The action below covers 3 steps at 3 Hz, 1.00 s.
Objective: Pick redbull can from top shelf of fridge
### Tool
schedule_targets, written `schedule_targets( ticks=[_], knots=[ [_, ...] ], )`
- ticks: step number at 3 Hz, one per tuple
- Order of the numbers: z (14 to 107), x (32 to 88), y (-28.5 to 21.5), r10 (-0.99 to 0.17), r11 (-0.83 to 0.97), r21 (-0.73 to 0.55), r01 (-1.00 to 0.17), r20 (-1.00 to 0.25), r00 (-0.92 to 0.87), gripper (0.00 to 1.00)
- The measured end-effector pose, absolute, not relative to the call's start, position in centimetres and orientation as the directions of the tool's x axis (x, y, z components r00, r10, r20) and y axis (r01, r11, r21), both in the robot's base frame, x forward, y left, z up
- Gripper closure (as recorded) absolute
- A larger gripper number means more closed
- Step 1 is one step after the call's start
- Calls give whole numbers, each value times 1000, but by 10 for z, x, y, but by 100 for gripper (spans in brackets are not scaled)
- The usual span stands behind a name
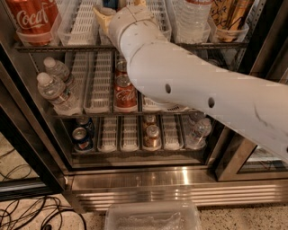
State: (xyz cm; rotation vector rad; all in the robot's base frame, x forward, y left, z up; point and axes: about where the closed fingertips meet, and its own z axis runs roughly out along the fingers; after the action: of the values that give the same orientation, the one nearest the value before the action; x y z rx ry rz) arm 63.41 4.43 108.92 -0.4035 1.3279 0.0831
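The fridge (180, 177) stands open in front of me. My white arm reaches in from the right up to the top shelf (63, 46), a dark wire rack with white slotted lane trays. My gripper (118, 9) is at the top edge of the view, over the middle lanes, mostly hidden by my wrist. A small piece of blue (110, 3) shows right at the gripper and seems to be the redbull can; the rest of it is hidden or cut off.
On the top shelf are a large Coca-Cola can (33, 18) at left, water bottles (193, 20) and yellow-brown cans (229, 15) at right. Below are water bottles (56, 87), red cola cans (124, 92) and dark blue cans (82, 137). A clear plastic bin (153, 218) and cables (27, 213) lie on the floor.
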Motion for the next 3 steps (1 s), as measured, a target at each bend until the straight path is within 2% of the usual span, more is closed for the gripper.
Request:
schedule_targets(
  ticks=[2, 3],
  knots=[
    [1089, 634, 44, -169, 928, -239, -286, -954, 249, 90],
    [1089, 634, 44, -168, 928, -239, -286, -954, 249, 100]
  ],
)
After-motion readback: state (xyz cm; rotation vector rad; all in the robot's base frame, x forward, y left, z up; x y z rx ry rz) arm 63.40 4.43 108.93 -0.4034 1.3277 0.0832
